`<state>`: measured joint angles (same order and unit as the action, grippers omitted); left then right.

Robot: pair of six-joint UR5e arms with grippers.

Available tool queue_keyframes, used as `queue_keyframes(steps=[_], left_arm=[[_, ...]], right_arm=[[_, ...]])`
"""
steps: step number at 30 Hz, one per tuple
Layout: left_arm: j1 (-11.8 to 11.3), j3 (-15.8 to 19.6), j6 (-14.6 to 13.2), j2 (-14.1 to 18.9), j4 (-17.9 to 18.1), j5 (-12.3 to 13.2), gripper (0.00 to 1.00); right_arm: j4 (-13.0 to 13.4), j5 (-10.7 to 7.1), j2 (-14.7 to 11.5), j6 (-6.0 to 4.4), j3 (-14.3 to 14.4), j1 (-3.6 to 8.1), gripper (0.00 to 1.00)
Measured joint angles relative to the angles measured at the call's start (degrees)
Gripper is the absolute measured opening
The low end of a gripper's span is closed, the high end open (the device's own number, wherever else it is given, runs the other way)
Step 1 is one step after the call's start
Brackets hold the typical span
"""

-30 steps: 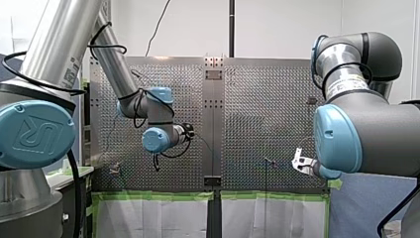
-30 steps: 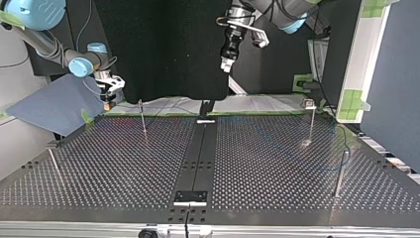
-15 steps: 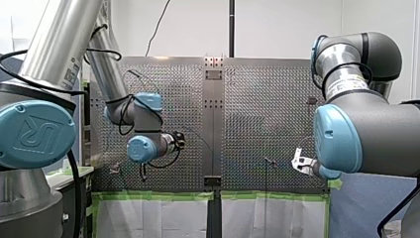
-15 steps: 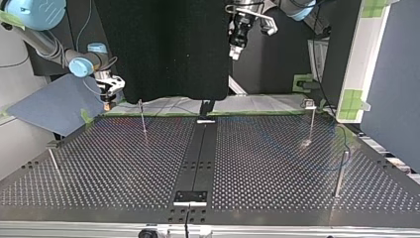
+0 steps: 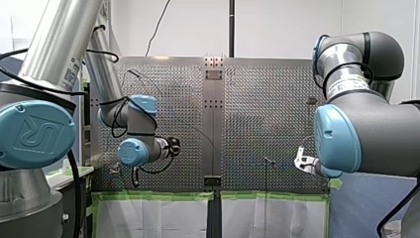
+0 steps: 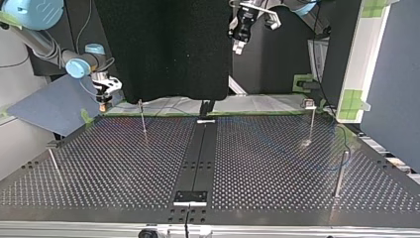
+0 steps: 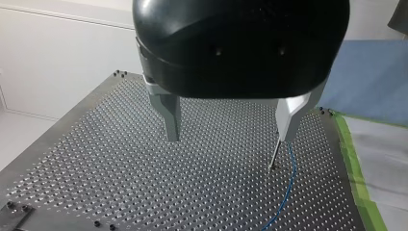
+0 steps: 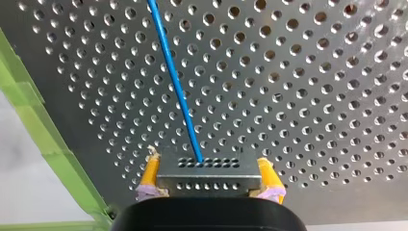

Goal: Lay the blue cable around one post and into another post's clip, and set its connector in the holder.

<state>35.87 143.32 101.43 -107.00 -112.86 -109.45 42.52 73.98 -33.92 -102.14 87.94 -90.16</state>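
**Right tool [image 8: 208, 162] clamped on the connector [image 8: 207, 177], left tool [image 7: 231, 130] open and empty**

The right tool's yellow pads [image 8: 151, 168] pinch the metal connector from both sides. The blue cable [image 8: 175, 84] runs straight out of it across the perforated worktop [image 8: 312, 96], close to the green tape [image 8: 29, 110] at the edge. The left tool hangs high over the worktop with its two fingers spread apart and nothing between them.

From where I stand this looks like a job well under way. The connector is in hand, and the cable is already led round a post. The next move, I'd judge, calls for the right tool to carry the connector onward while the left tool stays put.

Only the right wrist view shows the grip; in the top view the right tool [image 6: 103, 104] is a small shape at the far edge. Only the left wrist view shows the cable passing just beside a post's foot. The top view gives what neither wrist view does: the thin posts [image 6: 142, 116] standing well apart, and the left tool [image 6: 238, 48] far above them. Which fitting is the holder I cannot tell.
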Motion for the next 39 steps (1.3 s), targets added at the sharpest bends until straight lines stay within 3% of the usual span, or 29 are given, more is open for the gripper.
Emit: queue_keyframes(steps=[5,13,19,28,39], left_arm=[[-0.05,0.01,-0.01,0.0,-0.05,0.03,0.98],[-0.07,-0.15,-0.01,0.01,-0.07,0.13,0.98],[-0.08,-0.32,-0.01,0.01,-0.04,0.16,0.98],[-0.08,-0.34,-0.01,-0.02,-0.06,0.15,0.98],[-0.08,-0.34,0.02,-0.01,-0.08,0.23,0.98]], right_arm=[[-1.14,0.16,-0.81,0.74,-0.45,0.15,0.0],[-2.21,0.0,-3.17,0.93,-0.51,-0.17,0.0],[-4.16,-0.06,-6.05,1.33,-0.52,-1.08,0.0],[-7.56,0.55,-10.43,2.93,-0.07,-2.63,0.0],[-8.07,1.34,-15.17,3.76,2.96,-4.31,0.0]])
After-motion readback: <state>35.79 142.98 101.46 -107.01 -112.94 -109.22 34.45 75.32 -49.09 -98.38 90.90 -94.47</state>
